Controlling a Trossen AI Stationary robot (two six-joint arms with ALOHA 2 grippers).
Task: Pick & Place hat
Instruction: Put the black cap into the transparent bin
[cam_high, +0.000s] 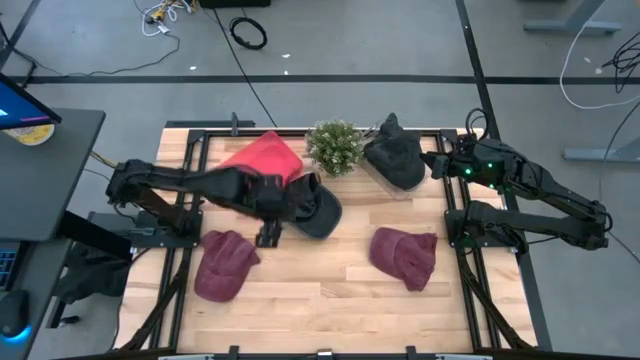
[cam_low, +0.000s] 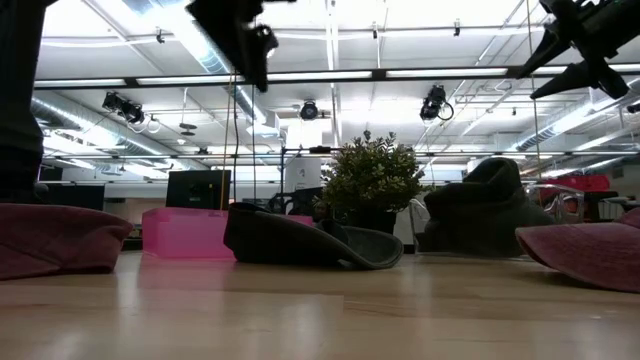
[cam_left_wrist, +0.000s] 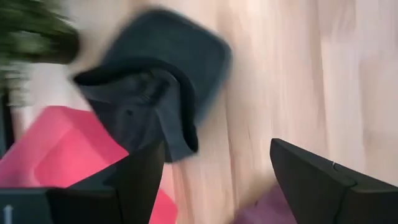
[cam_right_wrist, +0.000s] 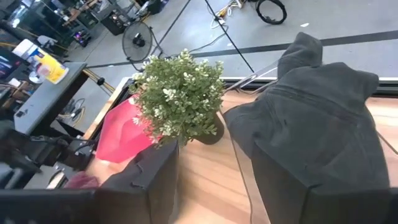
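Left pincer (cam_left_wrist: 211, 180) gapes empty over dark cap (cam_left_wrist: 158, 87) — pink bin (cam_left_wrist: 59, 152) alongside; right pincer (cam_right_wrist: 214, 186) open, unladen.

A dark cap (cam_low: 310, 240) lies flat on the wooden table (cam_low: 320, 310) just in front of a pink box (cam_low: 185, 232) and a potted plant (cam_low: 370, 185). Another dark hat (cam_low: 490, 210) sits right of the plant. Maroon hats lie at the left edge (cam_low: 55, 240) and right edge (cam_low: 585, 252).
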